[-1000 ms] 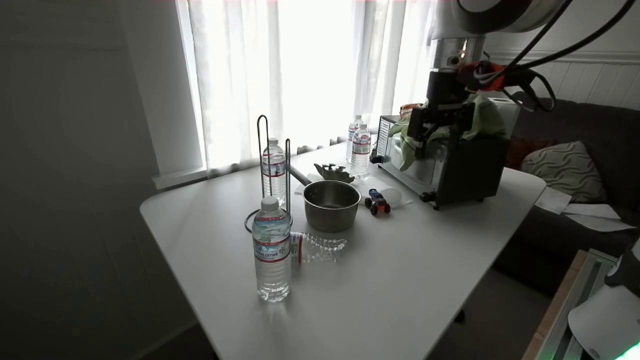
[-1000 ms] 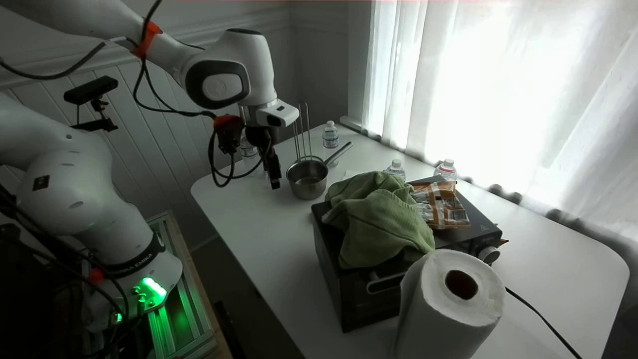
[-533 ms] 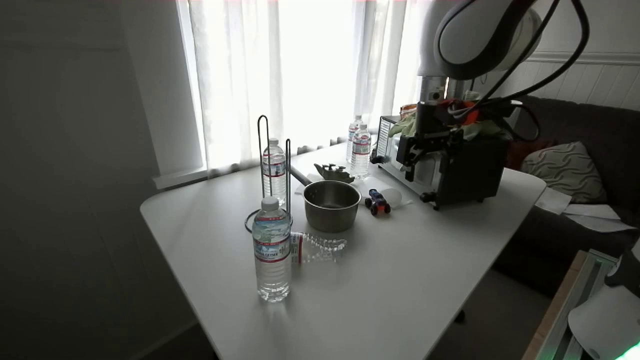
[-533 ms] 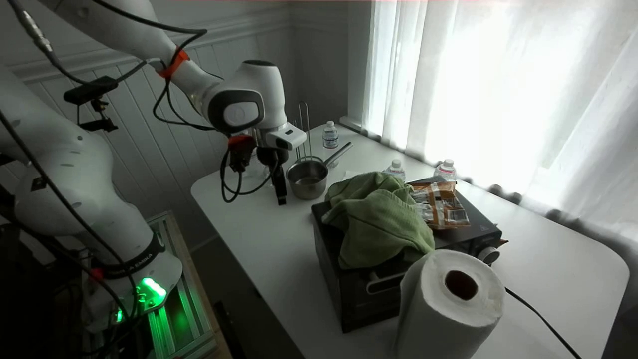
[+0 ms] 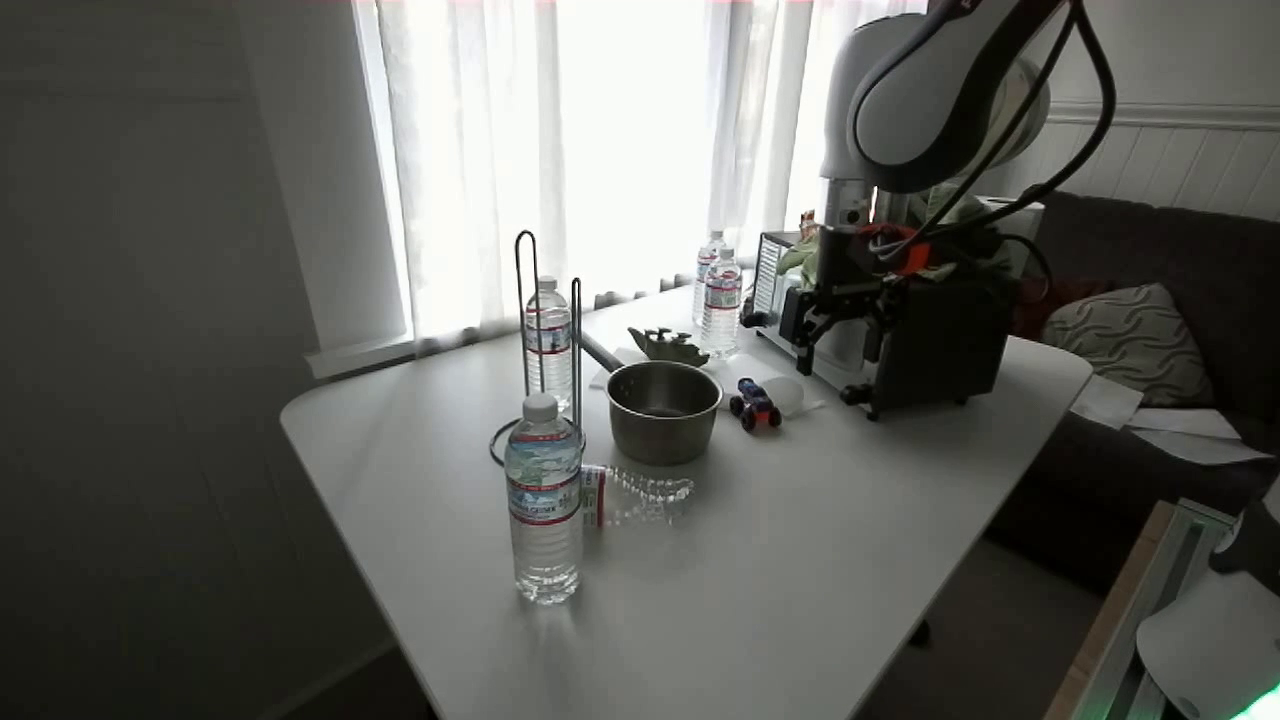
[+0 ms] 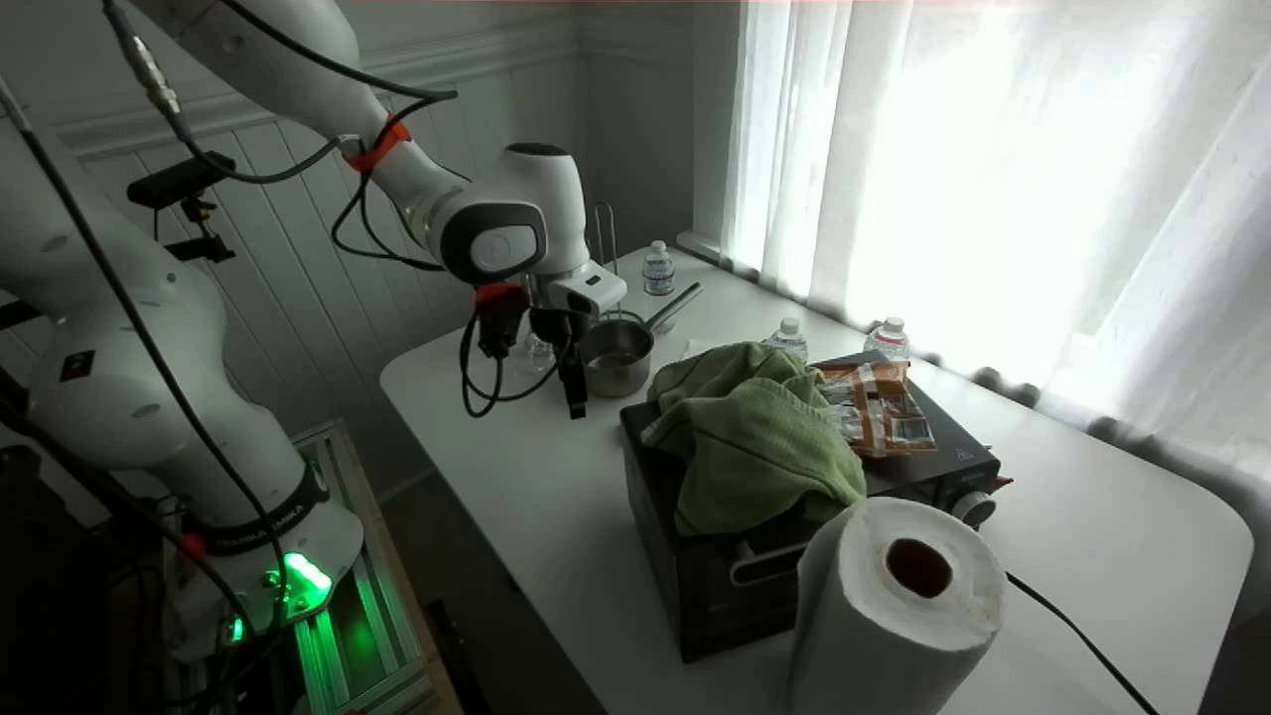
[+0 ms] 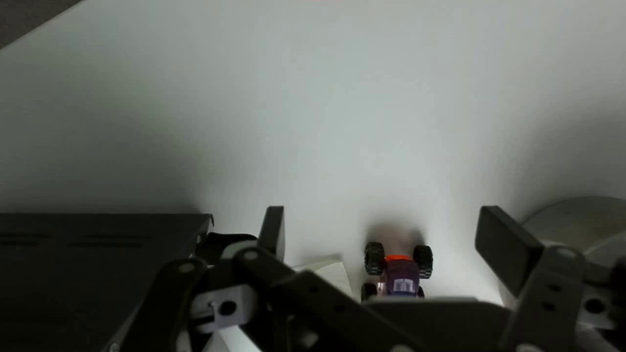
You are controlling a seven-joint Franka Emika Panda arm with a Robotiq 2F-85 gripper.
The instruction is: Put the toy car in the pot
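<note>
- Hand is spread wide, hanging over the bench
- Toy car is chilling on the bench — just beside the pot
- Water bottle lying on its side near the pot

Likely a home: dark sofa, patterned cushion, white curtains

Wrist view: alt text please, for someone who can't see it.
A purple toy car on a white table shows between the jaws of the open gripper, which partly hides it. The pot is cut off at the right edge; a black appliance fills the lower left.
</note>
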